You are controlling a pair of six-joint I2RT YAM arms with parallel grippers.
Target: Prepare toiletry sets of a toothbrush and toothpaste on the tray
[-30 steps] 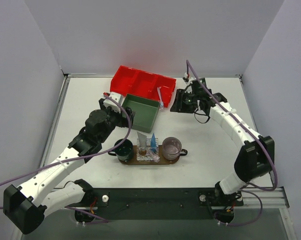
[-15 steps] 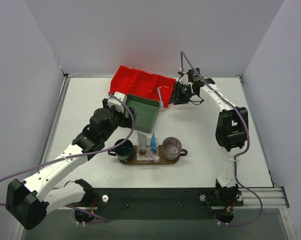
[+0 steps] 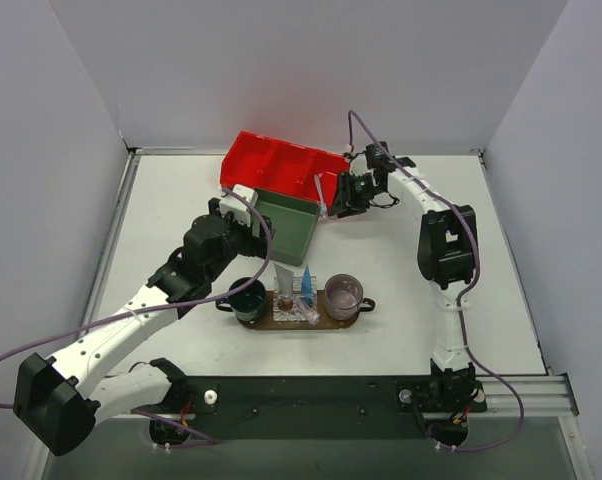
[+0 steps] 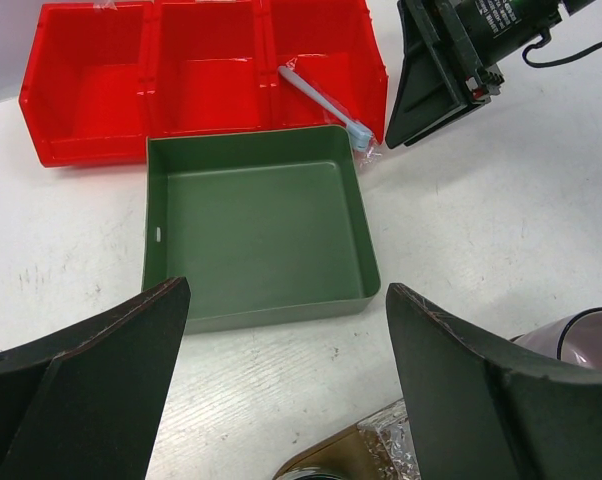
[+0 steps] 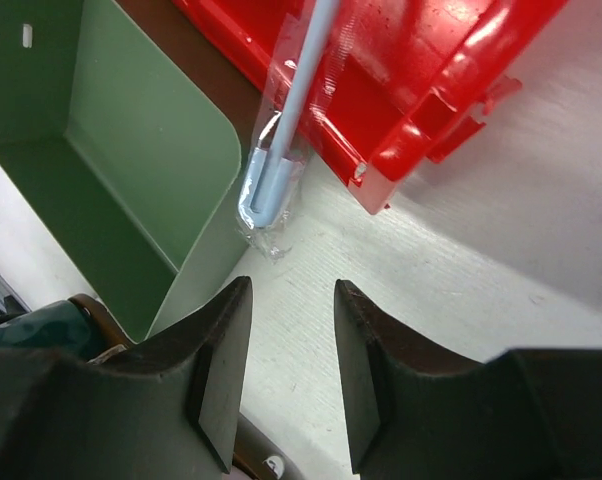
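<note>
Pale grey walls (image 3: pixel 311 60) on three sides, white table (image 3: pixel 161 200), black strip (image 3: pixel 311 395) along near edge

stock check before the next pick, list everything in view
red bin: one, red, farthest back
green box: one, green, before the bin
toothbrush: one, pale, wrapped, over the bin's right front rim
tray: one, brown, nearest the arm bases
dark mug: one, dark green, tray's left end
purplish mug: one, purplish, tray's right end
white tube: one, white, tray, between mugs
blue tube: one, blue, beside white tube
left gripper: one, black, open, facing green box
right gripper: one, black, open, near toothbrush
</note>
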